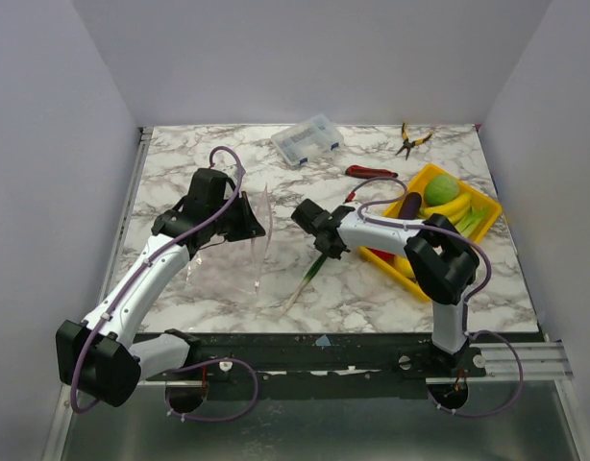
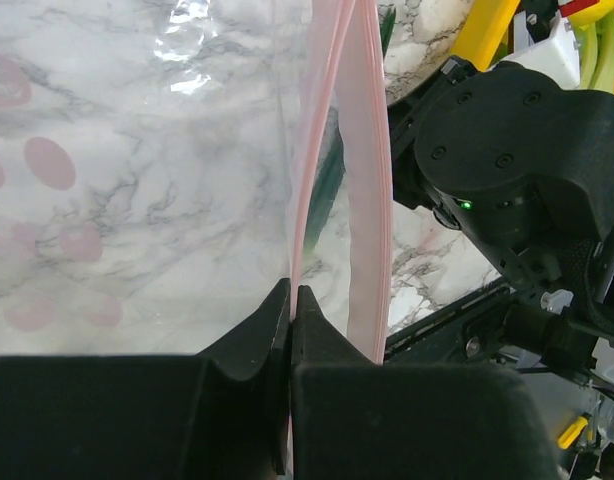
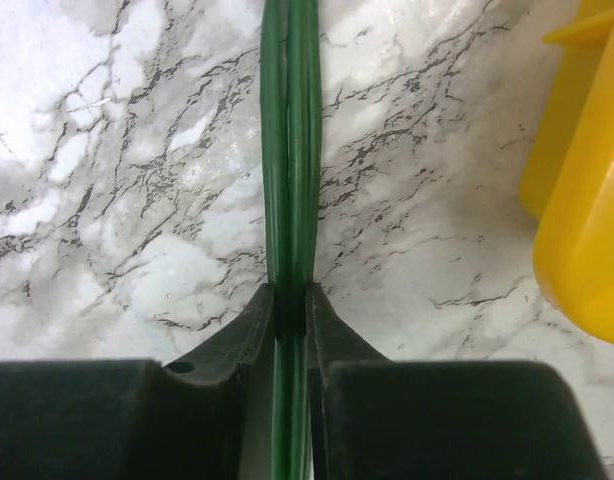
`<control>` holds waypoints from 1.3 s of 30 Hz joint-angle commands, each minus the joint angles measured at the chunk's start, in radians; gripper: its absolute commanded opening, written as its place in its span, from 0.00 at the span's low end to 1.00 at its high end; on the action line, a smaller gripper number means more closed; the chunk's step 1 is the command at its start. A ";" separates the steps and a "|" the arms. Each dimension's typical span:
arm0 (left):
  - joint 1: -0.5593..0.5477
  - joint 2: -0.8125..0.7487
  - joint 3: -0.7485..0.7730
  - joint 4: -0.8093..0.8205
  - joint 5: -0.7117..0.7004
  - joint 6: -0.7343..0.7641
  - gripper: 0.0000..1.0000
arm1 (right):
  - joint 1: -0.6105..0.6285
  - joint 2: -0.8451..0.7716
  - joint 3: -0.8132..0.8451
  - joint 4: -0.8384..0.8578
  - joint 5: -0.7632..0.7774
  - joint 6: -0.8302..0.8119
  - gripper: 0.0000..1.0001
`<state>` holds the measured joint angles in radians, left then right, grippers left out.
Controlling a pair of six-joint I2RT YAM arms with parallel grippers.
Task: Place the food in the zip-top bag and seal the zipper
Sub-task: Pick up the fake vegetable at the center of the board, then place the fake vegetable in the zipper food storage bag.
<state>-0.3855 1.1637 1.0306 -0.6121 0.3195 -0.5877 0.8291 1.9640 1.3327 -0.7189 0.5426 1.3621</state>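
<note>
- Leftmost, the left gripper [image 2: 292,300] had its jaws pressed together on the zipper [image 2: 367,180], with the clear zip-top bag [image 2: 137,150] stretching ahead of them.
- Next, the right gripper [image 3: 290,295] pinched the green onion stalk [image 3: 290,120], which ran straight ahead of its jaws.
- The yellow tray [image 3: 587,200] lay just right of those jaws.

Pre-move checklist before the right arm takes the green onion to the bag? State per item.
1. Right gripper clamped on the green onion stalk: ok, fingers pinch it from both sides.
2. Left gripper holding the zip-top bag: ok, shut on its mouth edge.
3. Zipper unsealed: ok, the two pink strips stand apart, though the gap is narrow.
4. Stalk lifted off the table: cannot tell.
5. Yellow tray apart from the right gripper: ok, off to one side, not touching.
</note>
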 commanded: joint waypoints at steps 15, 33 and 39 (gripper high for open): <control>0.004 0.011 0.031 -0.014 0.056 0.012 0.00 | -0.007 -0.703 -0.405 0.905 -0.258 -0.768 0.00; 0.007 0.036 0.018 0.008 0.184 -0.037 0.00 | 0.071 -0.646 -0.248 1.524 -0.505 -0.918 0.00; 0.013 0.040 0.034 0.005 0.215 -0.043 0.00 | 0.082 -0.551 -0.254 1.685 -0.521 -0.962 0.00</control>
<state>-0.3805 1.1992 1.0359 -0.6235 0.4847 -0.6193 0.8989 1.3537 1.0634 0.8116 0.0582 0.4473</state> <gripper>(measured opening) 0.009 0.024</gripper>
